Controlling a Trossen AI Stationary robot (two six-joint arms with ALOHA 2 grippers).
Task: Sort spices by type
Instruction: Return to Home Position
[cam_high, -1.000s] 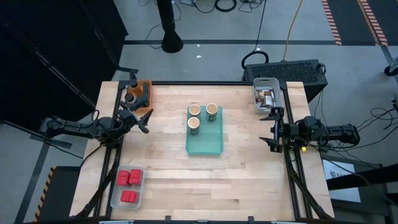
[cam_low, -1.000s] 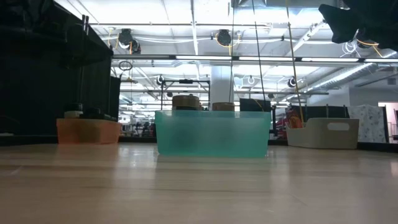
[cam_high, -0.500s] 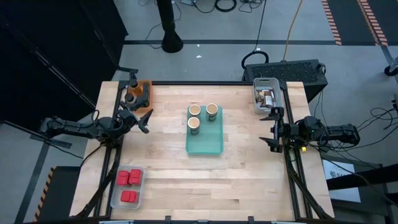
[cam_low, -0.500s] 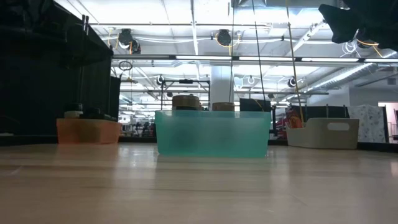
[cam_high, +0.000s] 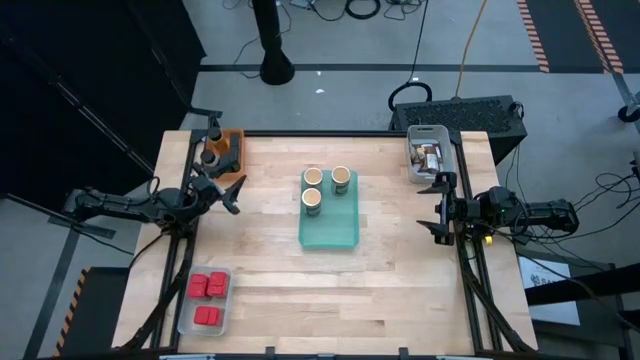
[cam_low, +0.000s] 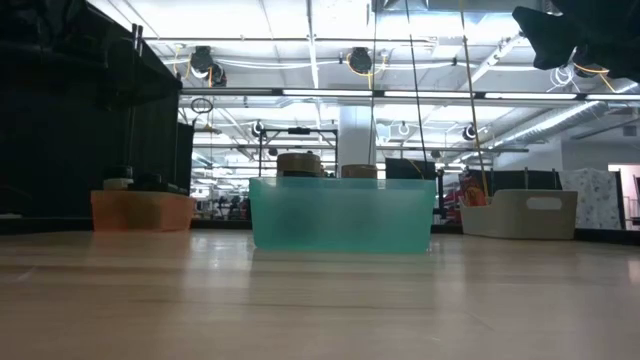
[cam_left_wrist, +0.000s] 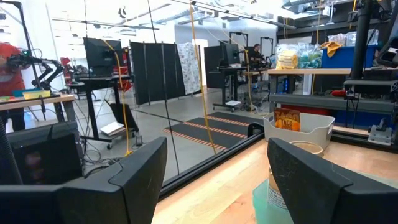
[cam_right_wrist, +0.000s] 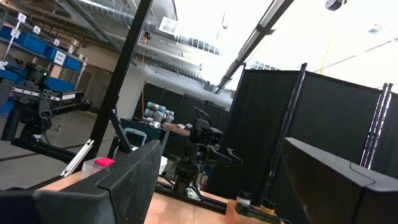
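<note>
The high camera hung well above and looked straight down on the whole table (cam_high: 400, 290), with the teal tray (cam_high: 329, 232) at centre, the orange bin (cam_high: 240, 150) at 10 o'clock and the grey bin (cam_high: 428, 131) at 2 o'clock. The low camera sat at table-top height by the 6 o'clock edge and faced level toward 12 o'clock, sharing those three containers. The left wrist camera looked toward 3 o'clock, sharing tray and grey bin; the right looked toward 9 o'clock, sharing the orange bin.

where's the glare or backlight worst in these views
low view: ceiling strip lights glare behind the teal bin, glowing through its translucent wall; right wrist view: upper right washed out white, the right claw dark below it; high view: even light, soft shadows on the table.
</note>
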